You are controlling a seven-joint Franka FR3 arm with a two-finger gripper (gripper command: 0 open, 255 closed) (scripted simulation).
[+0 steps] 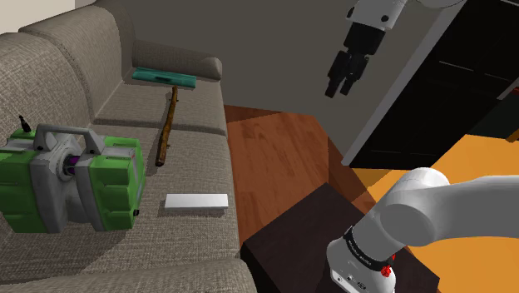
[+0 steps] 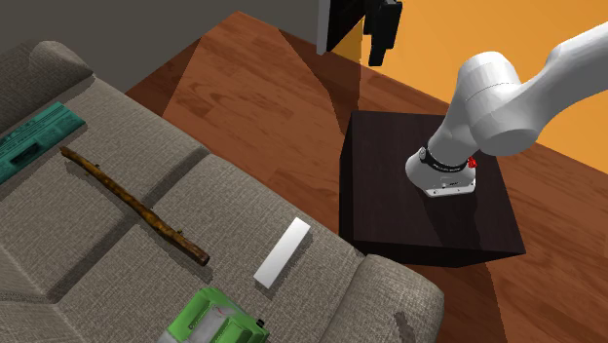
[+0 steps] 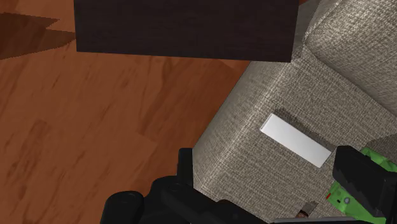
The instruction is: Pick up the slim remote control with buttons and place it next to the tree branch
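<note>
Over on the shoulder view's left, a green and grey machine [image 1: 71,179] sat on the sofa [image 1: 200,116] seat. Next came the tree branch [image 1: 168,129], running down from a teal book [image 1: 164,77] at the armrest end. The remote [image 1: 196,201], just a plain white slab, lay flat near the seat's front edge, a bit apart from the branch's lower end. The hand [image 1: 337,90] hung high over the wood floor [image 1: 274,150], fingers spread, nothing in them.

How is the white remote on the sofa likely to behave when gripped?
The white remote looks like a thin, flat slab, so it probably stays stiff and won't roll. It lies flat on the sofa cushion, so a grasp may press into the fabric before reaching its edges. Its plain smooth faces could be slippery.
</note>
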